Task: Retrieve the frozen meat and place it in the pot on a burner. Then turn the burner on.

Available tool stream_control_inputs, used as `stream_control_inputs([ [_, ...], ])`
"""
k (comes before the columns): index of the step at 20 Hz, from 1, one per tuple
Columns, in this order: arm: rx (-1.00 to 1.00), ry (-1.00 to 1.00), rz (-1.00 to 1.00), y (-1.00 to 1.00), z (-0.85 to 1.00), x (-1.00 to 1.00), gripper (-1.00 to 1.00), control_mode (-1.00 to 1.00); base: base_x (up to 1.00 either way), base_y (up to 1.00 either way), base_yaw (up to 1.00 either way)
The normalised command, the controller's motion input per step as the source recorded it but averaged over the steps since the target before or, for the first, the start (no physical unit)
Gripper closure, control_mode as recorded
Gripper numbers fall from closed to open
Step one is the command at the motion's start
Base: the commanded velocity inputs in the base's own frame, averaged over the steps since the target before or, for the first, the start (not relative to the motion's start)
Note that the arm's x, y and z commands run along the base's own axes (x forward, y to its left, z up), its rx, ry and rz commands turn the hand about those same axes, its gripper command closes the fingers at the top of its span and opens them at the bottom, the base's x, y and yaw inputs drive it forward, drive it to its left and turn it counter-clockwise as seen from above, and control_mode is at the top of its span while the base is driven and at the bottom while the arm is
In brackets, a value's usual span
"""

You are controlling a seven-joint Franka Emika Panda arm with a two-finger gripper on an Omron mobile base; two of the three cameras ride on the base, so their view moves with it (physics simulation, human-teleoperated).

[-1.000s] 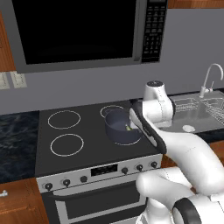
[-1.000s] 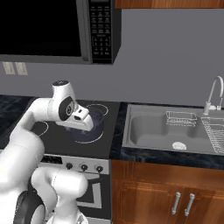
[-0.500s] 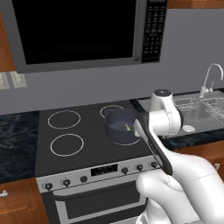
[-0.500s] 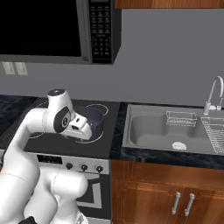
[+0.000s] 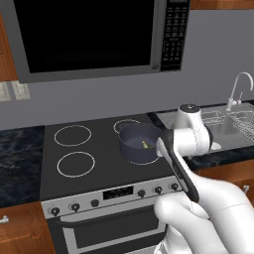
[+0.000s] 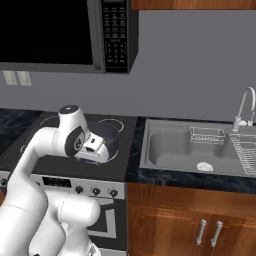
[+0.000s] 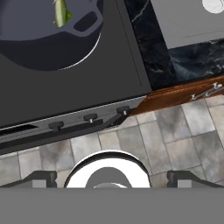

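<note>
In round dark blue-grey pot (image 5: 139, 144) on front right white-ring burner (image 7: 89, 52) of black glass cooktop: frozen meat (image 7: 61, 12), small thin greenish-yellow scrap. Arm has swung from over pot toward stove front; placing done, knob turn left. End effector (image 7: 109, 177) wide open, empty, above knob row (image 7: 89, 117)
</note>
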Motion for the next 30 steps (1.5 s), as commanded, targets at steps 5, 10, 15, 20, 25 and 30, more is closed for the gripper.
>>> stream_control_inputs([
  [5, 0.0, 0.0, 0.0, -0.01, 0.0, 0.0, -1.0, -1.0, 0.0, 0.0, 0.0],
  [10, 0.0, 0.0, 0.0, 0.0, 0.0, 0.0, -1.0, -1.0, 0.0, 0.0, 0.0],
  [15, 0.0, -0.02, 0.0, 0.01, 0.0, 0.0, -1.0, -1.0, 0.0, 0.0, 0.0],
  [20, 0.0, -0.02, 0.0, 0.03, 0.0, 0.0, -1.0, -1.0, 0.0, 0.0, 0.0],
  [25, 0.0, 0.0, 0.0, 0.02, 0.0, 0.0, -1.0, 1.0, -0.07, 0.19, 0.0],
  [30, 0.0, 0.0, 0.0, 0.0, 0.0, 0.0, -1.0, 1.0, -0.23, 0.33, 0.0],
])
